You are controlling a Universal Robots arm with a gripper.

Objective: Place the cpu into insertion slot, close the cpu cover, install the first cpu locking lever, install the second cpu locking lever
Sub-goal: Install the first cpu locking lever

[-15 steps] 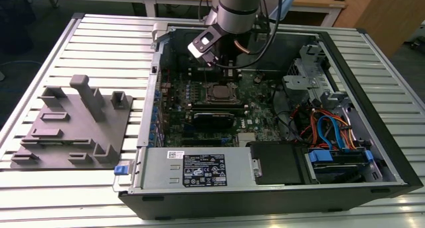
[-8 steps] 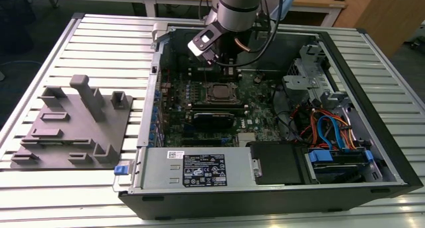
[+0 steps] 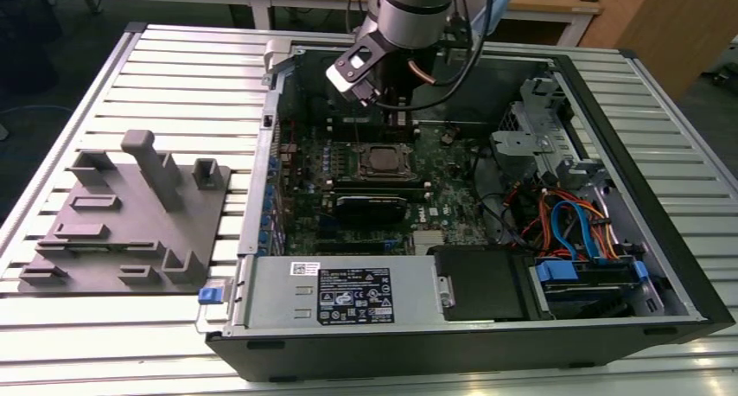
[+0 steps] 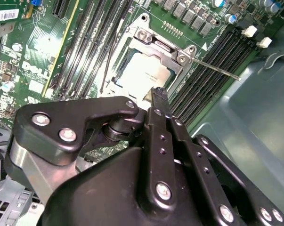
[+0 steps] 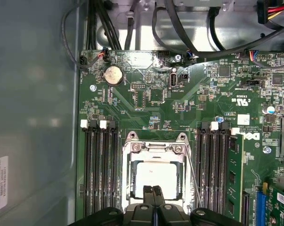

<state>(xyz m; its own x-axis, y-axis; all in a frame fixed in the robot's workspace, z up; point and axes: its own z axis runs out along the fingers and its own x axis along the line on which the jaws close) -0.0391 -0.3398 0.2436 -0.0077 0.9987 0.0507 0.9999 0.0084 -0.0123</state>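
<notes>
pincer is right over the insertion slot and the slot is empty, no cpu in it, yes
One thing is wrong: the insertion slot is not empty. The first wrist view shows the cpu seated in it, its silver top showing. The pincer is right over the slot, as you say.

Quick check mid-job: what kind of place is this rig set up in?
Probably a lab or workshop bench: an open desktop computer case lies on a slatted metal table, with a grey fixture plate beside it and wooden desks behind.
</notes>
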